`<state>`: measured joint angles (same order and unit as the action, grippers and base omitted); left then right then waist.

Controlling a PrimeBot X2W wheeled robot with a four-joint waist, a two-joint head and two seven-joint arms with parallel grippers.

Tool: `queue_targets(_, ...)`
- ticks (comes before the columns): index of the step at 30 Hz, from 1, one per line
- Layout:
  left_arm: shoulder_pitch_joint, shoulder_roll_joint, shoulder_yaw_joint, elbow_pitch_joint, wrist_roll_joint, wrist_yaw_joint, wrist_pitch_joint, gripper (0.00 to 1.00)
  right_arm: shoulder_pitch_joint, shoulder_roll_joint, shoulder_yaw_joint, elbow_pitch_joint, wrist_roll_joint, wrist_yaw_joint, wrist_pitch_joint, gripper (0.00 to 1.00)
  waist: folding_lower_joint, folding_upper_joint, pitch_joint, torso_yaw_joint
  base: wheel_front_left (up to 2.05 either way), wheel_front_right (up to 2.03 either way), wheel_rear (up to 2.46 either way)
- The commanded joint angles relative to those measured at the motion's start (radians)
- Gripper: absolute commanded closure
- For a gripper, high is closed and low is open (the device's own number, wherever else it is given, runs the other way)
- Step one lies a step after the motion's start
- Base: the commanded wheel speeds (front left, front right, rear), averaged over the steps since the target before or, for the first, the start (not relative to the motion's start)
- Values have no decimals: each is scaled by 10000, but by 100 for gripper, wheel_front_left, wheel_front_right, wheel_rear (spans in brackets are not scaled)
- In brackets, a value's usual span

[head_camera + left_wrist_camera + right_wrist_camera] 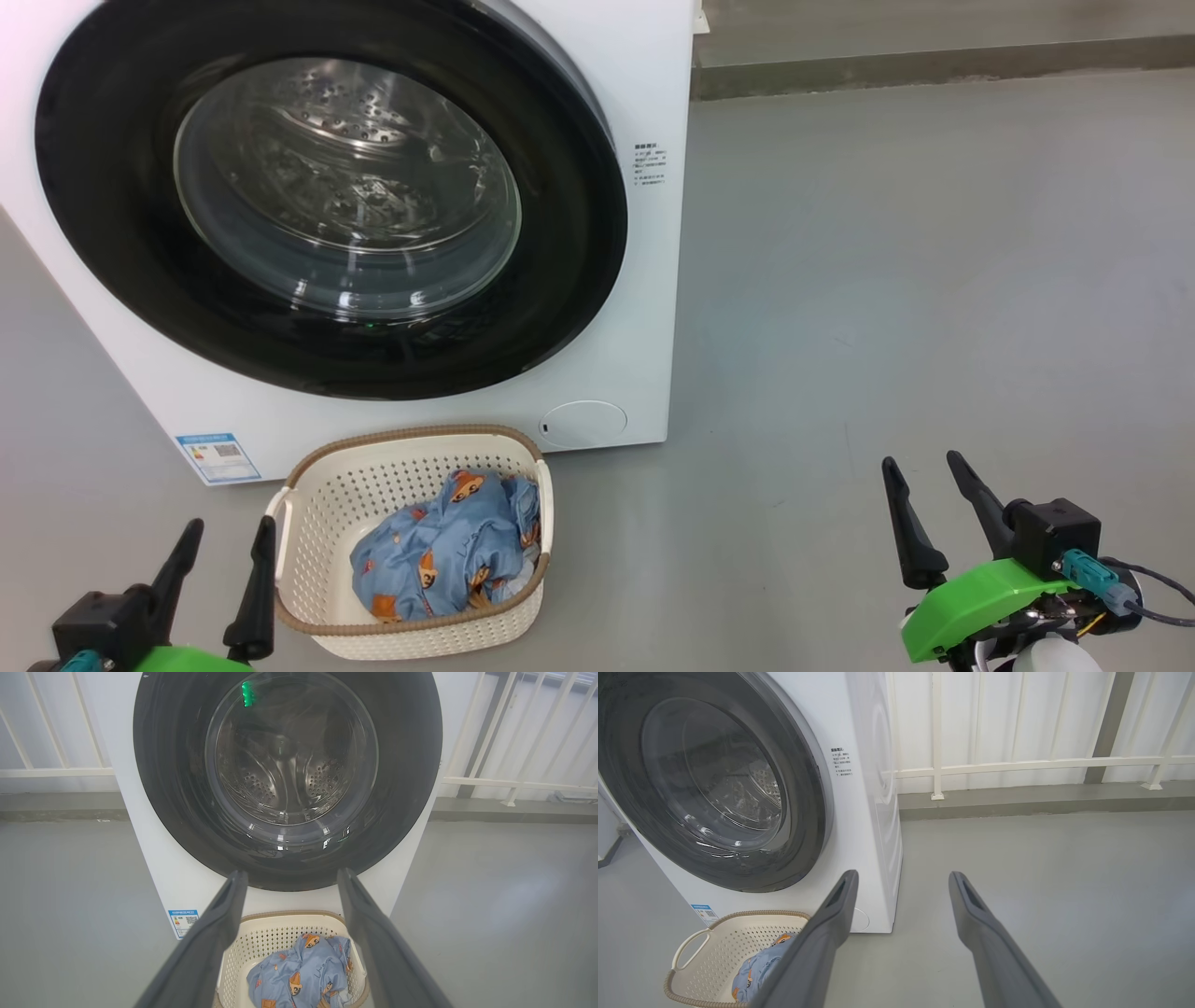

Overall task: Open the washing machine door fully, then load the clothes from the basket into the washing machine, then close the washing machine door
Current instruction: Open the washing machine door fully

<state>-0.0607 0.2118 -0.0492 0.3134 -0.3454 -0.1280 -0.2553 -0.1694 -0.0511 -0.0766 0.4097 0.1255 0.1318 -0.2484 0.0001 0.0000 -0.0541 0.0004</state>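
The washing machine door (345,187) is seen flat against the front of the washing machine (644,280). It is judged to be shut or nearly so, and no handle or hinge side can be made out. Being round, it offers no long axis, and its glossy face is turned upright toward the robot. Just in front of the machine's base, the basket (327,523) is set on the floor (887,280), and the clothes (448,551) are heaped inside it toward its right half.

The door is found ahead of and above both end effectors. The left end effector (229,527) is placed just beside the basket's left handle, and in the left wrist view the door is framed squarely beyond its fingers (210,933). The left arm is therefore judged the nearer one to the door and the basket. The right end effector (921,462) is held well apart, out over bare floor to the right of the machine, so a long reach leftward would be needed from it.

Both end effectors are spread wide. Nothing is held or touched by either.
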Motion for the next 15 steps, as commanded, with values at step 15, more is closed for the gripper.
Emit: queue_targets(15,-199,185,410,-439,252,-27,-65,0,-423,7,217,-257,178,-11,-130,0,0,0,46,85,0,0,0)
